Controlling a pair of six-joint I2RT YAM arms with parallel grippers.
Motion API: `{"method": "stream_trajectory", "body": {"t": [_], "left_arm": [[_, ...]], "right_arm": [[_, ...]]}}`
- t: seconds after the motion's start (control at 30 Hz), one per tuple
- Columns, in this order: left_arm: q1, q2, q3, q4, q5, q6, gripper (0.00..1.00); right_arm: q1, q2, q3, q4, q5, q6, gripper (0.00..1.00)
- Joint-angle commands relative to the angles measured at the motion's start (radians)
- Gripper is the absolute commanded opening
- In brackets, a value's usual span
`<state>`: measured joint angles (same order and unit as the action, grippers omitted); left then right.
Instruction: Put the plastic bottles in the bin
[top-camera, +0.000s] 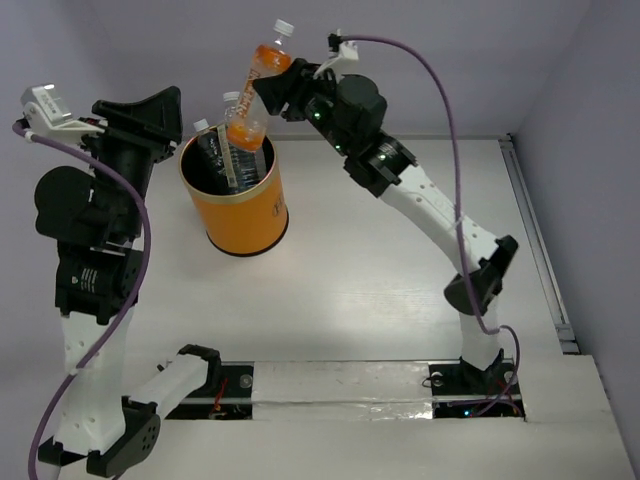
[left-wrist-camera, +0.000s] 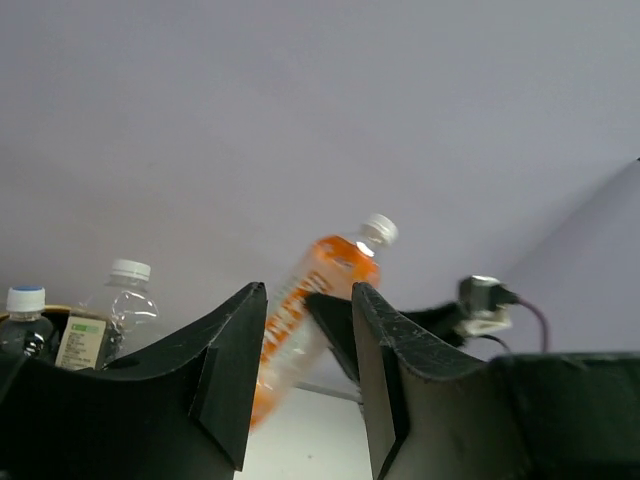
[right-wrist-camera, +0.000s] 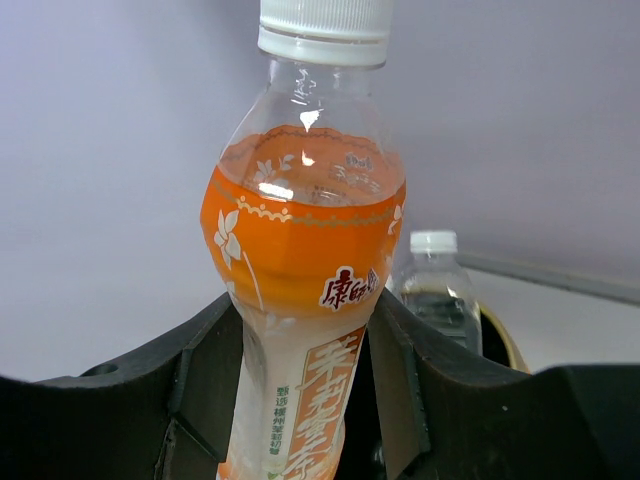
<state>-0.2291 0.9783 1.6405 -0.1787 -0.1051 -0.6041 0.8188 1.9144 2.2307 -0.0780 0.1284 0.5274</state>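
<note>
Right claw (top-camera: 264, 88) was pinched round the midsection of the orange-drink plastic bottle (top-camera: 270, 60) w/ white cap. Its fingers pressed the pale label on both sides, seen close up in the right wrist view. Bottle was tilted, cap up & leaning away to the right, orange base end down over the mouth of the round orange-yellow bin (top-camera: 245, 215) w/ black interior. Couldn't tell whether the base sat below the rim or just above it.

Bin stood on the white tabletop (top-camera: 380, 290), left of ctr, toward the far edge. Upright inside it were a clear ribbed plastic bottle (top-camera: 232, 100) w/ white cap & a small dark-labelled bottle (top-camera: 212, 148) w/ pale cap, both poking above the rim. More clear plastic showed deeper in, too dim to count.

Left claw (left-wrist-camera: 308, 400) hung just beside the bin on its left side. Its fingers were spread apart w/ nothing btwn them, pointing toward the held bottle & touching neither it nor the bin.
</note>
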Motion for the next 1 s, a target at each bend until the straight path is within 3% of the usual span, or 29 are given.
{"method": "stream_trajectory", "body": {"t": [0.0, 0.3, 0.5, 0.6, 0.7, 0.73, 0.77, 0.8, 0.97], "left_arm": [[-0.003, -0.007, 0.022, -0.027, -0.019, -0.054, 0.36], [-0.003, 0.007, 0.024, -0.11, -0.008, -0.003, 0.36], [-0.003, -0.01, 0.007, -0.122, -0.024, 0.021, 0.37], [-0.003, -0.021, 0.007, -0.13, -0.044, 0.03, 0.46], [-0.003, -0.017, 0.024, -0.146, -0.042, 0.032, 0.63], [-0.003, -0.015, 0.038, -0.151, -0.042, 0.036, 0.77], [-0.003, -0.015, 0.044, -0.162, -0.044, 0.04, 0.93], [-0.003, -0.013, 0.051, -0.169, -0.047, 0.044, 0.99], [-0.003, -0.004, 0.114, -0.209, -0.067, 0.066, 0.99]], "right_arm": [[0.023, 0.158, 0.17, -0.013, 0.013, -0.128, 0.46], [0.12, 0.385, 0.383, 0.043, 0.003, -0.348, 0.49], [0.177, 0.388, 0.279, 0.05, 0.048, -0.509, 0.57], [0.177, 0.382, 0.231, 0.041, 0.062, -0.538, 0.65], [0.177, 0.388, 0.231, 0.014, 0.063, -0.537, 0.86], [0.177, 0.387, 0.231, 0.008, 0.065, -0.531, 0.95], [0.177, 0.385, 0.234, 0.001, 0.066, -0.491, 0.98], [0.177, 0.377, 0.239, -0.006, 0.062, -0.478, 1.0], [0.177, 0.255, 0.231, 0.012, -0.002, -0.367, 1.0]]}}
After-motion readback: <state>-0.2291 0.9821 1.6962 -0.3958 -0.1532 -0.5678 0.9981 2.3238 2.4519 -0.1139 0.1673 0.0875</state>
